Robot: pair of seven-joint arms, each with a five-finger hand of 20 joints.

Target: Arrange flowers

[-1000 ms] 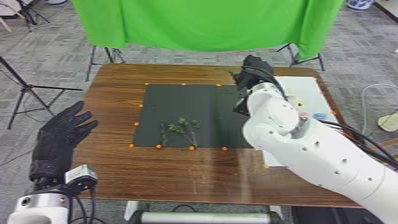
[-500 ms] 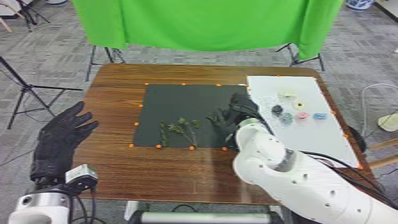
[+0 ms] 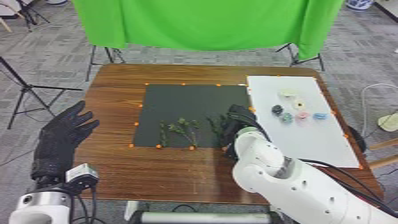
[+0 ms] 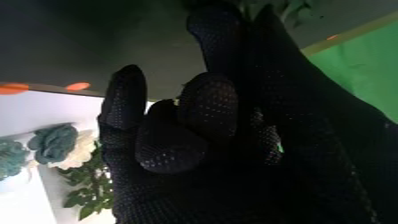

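Observation:
My right hand [image 3: 238,124] is low over the right edge of the black mat [image 3: 178,100] in the head view, pinching a green sprig [image 3: 215,125] that lies just left of its fingers. Two more sprigs rest on the mat's lower part: a thin one [image 3: 163,134] and a branching one [image 3: 185,132]. In the right wrist view, some fingers of the right hand [image 4: 213,110] are curled and others reach forward, with green leaves [image 4: 298,9] beyond their tips. My left hand [image 3: 67,134] is open beside the table's left edge.
To the right of the mat lies a white sheet [image 3: 311,142] with several small flowers: a dark one [image 3: 277,109], a pink one [image 3: 303,115], a blue one [image 3: 320,116] and pale ones [image 3: 288,93]. Orange markers line the mat. A green cloth [image 3: 209,25] hangs behind the table.
From the far right corner of the mat, my right hand has come toward the near edge with the sprig, uncovering the flowers on the white sheet. The left hand has kept still.

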